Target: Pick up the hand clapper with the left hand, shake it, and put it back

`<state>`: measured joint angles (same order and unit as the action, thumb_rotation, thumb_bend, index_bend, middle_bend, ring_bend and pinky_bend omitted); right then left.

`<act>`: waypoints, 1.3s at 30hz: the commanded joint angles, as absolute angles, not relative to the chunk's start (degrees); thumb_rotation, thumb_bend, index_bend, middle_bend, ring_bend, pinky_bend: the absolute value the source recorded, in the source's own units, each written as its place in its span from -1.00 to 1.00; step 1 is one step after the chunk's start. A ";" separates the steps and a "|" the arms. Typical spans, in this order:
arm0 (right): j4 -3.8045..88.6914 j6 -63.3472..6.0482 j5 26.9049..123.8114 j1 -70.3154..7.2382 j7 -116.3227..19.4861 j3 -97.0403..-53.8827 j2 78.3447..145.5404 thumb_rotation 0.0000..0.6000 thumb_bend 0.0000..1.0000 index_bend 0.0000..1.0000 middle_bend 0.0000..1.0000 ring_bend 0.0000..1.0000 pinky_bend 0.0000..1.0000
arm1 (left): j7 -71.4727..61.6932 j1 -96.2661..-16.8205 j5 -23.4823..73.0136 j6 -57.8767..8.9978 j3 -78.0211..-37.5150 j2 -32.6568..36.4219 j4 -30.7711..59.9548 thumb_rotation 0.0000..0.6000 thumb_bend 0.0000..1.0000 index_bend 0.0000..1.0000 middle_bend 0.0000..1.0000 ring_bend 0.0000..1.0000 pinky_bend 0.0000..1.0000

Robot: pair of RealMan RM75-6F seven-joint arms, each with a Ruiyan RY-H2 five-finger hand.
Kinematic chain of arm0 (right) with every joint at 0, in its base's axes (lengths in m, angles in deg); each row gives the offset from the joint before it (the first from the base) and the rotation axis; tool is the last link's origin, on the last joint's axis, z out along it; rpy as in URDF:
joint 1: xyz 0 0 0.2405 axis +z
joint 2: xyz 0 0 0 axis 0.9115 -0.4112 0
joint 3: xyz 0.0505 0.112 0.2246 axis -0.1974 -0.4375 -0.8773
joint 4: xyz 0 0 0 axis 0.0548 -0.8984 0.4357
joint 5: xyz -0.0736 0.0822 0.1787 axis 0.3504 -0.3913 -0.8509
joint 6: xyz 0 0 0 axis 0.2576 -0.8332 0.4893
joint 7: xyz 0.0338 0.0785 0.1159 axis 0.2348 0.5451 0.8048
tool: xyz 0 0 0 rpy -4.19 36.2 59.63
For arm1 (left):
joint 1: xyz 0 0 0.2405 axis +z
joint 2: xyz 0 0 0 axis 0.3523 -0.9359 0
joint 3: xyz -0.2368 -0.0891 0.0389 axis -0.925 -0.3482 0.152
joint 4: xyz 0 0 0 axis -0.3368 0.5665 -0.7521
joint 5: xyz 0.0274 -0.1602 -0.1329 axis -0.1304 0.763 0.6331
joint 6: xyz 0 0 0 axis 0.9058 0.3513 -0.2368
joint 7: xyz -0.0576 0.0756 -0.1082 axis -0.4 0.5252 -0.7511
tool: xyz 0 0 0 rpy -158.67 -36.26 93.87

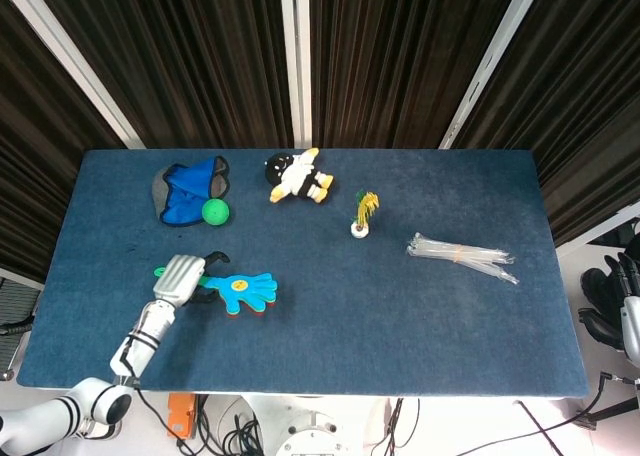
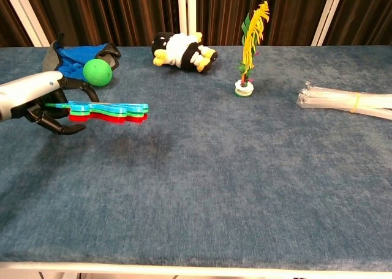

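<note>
The left hand point(image 2: 38, 101) is wrapped around the handle of the hand clapper point(image 2: 107, 112), so that its paddle end is left free to flap when shaken. The clapper is held tilted, lifted clear of the table point(image 2: 214, 187); a shadow is cast on the cloth beneath it. Behind the clapper, near it, a green ball point(image 2: 97, 71) is seen against a blue cloth point(image 2: 76, 55). The right hand point(image 1: 622, 301), well away from the clapper, is parked off the table's edge; its grasp cannot be told.

Left hand point(image 2: 38, 100) raised, fingers curled, right hand point(image 1: 618, 298) apparently idle offside
</note>
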<state>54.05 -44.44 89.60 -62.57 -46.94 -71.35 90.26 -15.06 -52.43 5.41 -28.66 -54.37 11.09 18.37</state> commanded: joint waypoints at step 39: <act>54.94 -44.43 89.67 -62.31 -47.74 -71.42 90.09 1.00 -0.56 -1.00 -1.00 -1.00 -1.00 | -20.11 -50.39 7.86 -22.45 -59.44 11.73 19.67 1.00 0.07 1.00 1.00 1.00 1.00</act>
<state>54.93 -44.43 89.66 -62.32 -47.72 -71.42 90.10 -19.72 -50.45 7.86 -23.02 -59.05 11.95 19.68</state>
